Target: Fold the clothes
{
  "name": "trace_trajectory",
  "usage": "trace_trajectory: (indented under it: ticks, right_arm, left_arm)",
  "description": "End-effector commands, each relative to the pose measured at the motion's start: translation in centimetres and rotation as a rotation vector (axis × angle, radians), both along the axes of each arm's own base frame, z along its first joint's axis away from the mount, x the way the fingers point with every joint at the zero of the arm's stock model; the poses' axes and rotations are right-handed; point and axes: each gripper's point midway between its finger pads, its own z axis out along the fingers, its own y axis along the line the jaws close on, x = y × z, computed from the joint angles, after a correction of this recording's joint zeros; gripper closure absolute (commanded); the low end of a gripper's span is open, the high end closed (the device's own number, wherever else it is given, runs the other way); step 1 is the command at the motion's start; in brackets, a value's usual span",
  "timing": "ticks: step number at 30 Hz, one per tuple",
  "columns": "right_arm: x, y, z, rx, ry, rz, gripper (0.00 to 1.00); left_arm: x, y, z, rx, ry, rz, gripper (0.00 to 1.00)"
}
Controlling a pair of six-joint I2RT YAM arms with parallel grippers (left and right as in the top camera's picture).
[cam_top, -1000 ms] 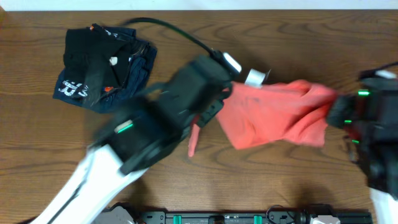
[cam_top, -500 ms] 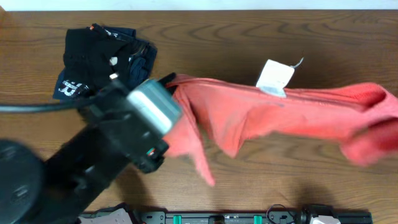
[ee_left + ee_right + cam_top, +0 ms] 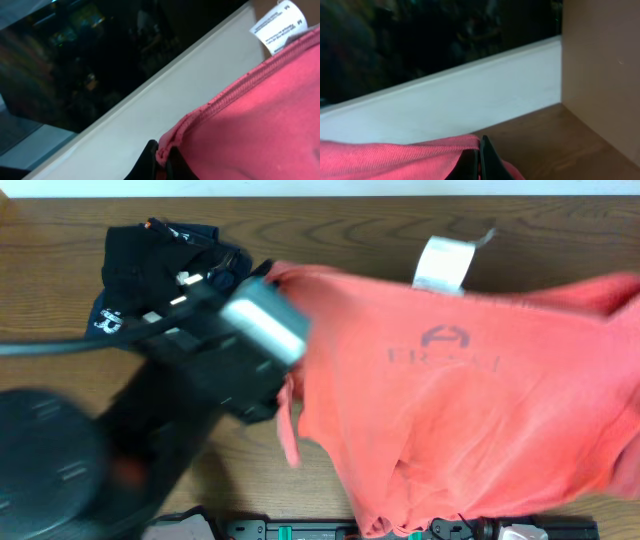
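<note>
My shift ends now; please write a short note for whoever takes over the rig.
Left end effector: shut on a stitched edge of the coral T-shirt.
Right end effector: shut on another edge.
T-shirt: held spread between both arms above the table, logo facing up, neck tag at the far edge.
Folded dark garments lie far left.
Done: shirt lifted and spread. Left: lay flat, fold; no fold yet.

I see the coral-red T-shirt (image 3: 460, 420) stretched out wide, hanging close under the overhead camera. Its white neck tag (image 3: 440, 264) juts from the top edge.
</note>
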Motion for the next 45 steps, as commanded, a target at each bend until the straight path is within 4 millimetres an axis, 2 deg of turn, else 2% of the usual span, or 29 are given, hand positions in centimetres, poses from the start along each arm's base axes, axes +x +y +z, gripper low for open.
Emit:
trace_trajectory:
  ticks: [1, 3, 6, 9, 12, 15, 18, 21, 26, 29, 34, 37, 39, 42, 43, 45]
  right_arm:
    - [4.5, -3.0, -2.3, -0.021, 0.134, -0.156, 0.99]
    - [5.8, -2.1, -3.6, -0.008, 0.191, -0.096, 0.99]
    - [5.2, -1.7, -3.1, -0.011, 0.174, -0.078, 0.99]
    - [1.9, -1.5, -0.2, -0.021, 0.059, -0.081, 0.99]
    - [-3.0, -1.4, 2.6, -0.027, -0.077, -0.098, 0.99]
    - [-7.2, -2.1, 3.9, -0.030, -0.171, -0.157, 0.99]
    - [-9.5, -2.9, 4.1, -0.030, -0.204, -0.220, 0.99]
    - [-10.1, -3.4, 3.8, -0.030, -0.196, -0.255, 0.99]
    - [-8.7, -3.4, 3.5, -0.029, -0.170, -0.230, 0.99]
    - [-7.2, -3.4, 3.2, -0.031, -0.138, -0.225, 0.99]
    - [-2.3, -3.1, 1.5, -0.035, -0.018, -0.193, 0.99]
    - [1.7, -0.4, -0.2, -0.018, 0.067, -0.018, 0.99]
    - [4.7, 2.4, -2.1, -0.018, 0.159, 0.159, 0.99]
    - [7.5, 5.4, -4.7, -0.028, 0.272, 0.357, 0.91]
    - [8.1, 6.1, -5.6, -0.023, 0.306, 0.403, 0.85]
    - [9.1, 7.5, -6.9, -0.024, 0.361, 0.497, 0.80]
  left_arm:
    - [3.1, -0.3, -1.9, 0.111, 0.002, 0.176, 0.94]
    - [4.4, -1.3, -3.3, 0.192, 0.006, 0.234, 0.94]
    - [4.5, -0.4, -2.3, 0.225, -0.055, 0.386, 0.94]
    - [2.6, 0.7, 0.5, 0.154, -0.119, 0.404, 0.94]
    - [0.0, 2.5, 3.0, 0.065, -0.152, 0.394, 0.94]
    - [-2.7, 4.0, 4.4, 0.016, -0.157, 0.319, 0.94]
    - [-3.5, 5.9, 5.0, 0.005, -0.140, 0.328, 0.94]
    - [-3.4, 7.4, 5.2, 0.012, -0.129, 0.362, 0.94]
    - [-3.5, 6.7, 5.1, 0.027, -0.135, 0.359, 0.94]
    - [-3.6, 6.0, 4.9, 0.043, -0.139, 0.359, 0.94]
    - [-3.6, 5.6, 4.8, 0.035, -0.135, 0.360, 0.94]
    - [-3.7, 5.4, 4.8, 0.035, -0.138, 0.355, 0.94]
    - [-3.8, 4.7, 4.9, 0.037, -0.148, 0.327, 0.94]
    - [-3.9, 3.6, 5.0, 0.061, -0.169, 0.293, 0.94]
    - [-3.9, 3.3, 5.0, 0.071, -0.175, 0.287, 0.94]
    - [-3.6, 3.1, 5.0, 0.080, -0.181, 0.302, 0.94]
